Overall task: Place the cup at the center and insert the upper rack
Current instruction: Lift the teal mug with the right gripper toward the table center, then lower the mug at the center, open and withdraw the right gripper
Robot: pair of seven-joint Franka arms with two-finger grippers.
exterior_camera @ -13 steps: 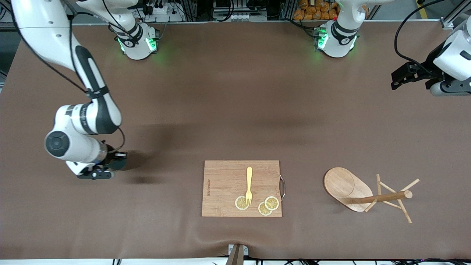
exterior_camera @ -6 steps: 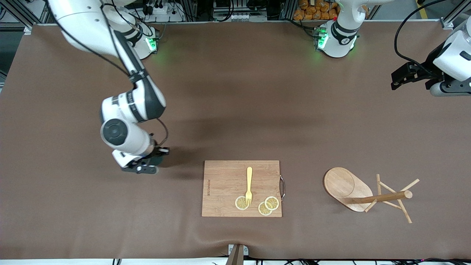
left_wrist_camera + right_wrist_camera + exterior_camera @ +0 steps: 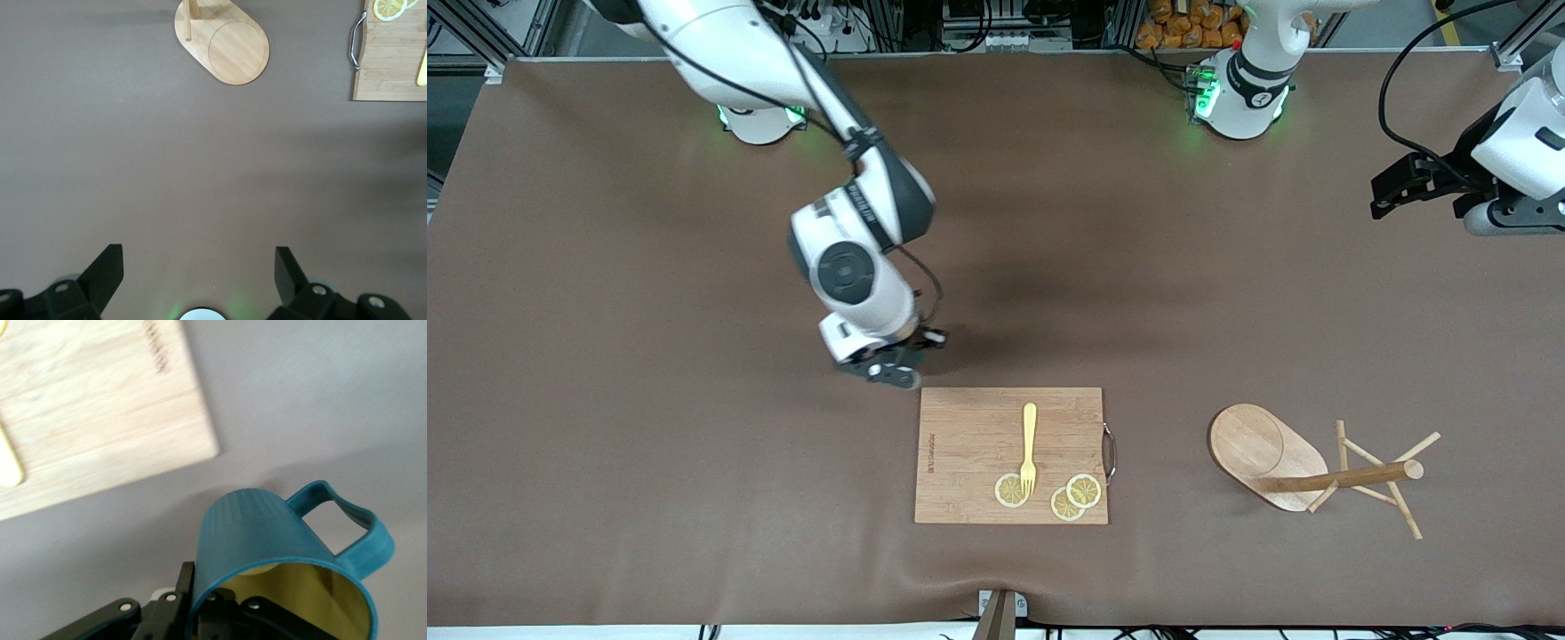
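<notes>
Teal cup (image 3: pixel 280 547) is riding in the right gripper (image 3: pixel 895 366), whose jaws are pinching its rim, up in the air just off the corner of the cutting board (image 3: pixel 969 427) toward the right arm's end of the table; in the front view the cup is hiding under the wrist. Placing at center is looking underway but not done, since the cup is not yet resting on the table. Upper rack (image 3: pixel 1316 471) is standing upright on its base beside the cutting board toward the left arm's end, pole upright and pegs splayed, untouched, so the rack step is entirely left. Left gripper (image 3: pixel 1392 191) is waiting with jaws spread apart and empty, high over the table well away from the cutting board.
</notes>
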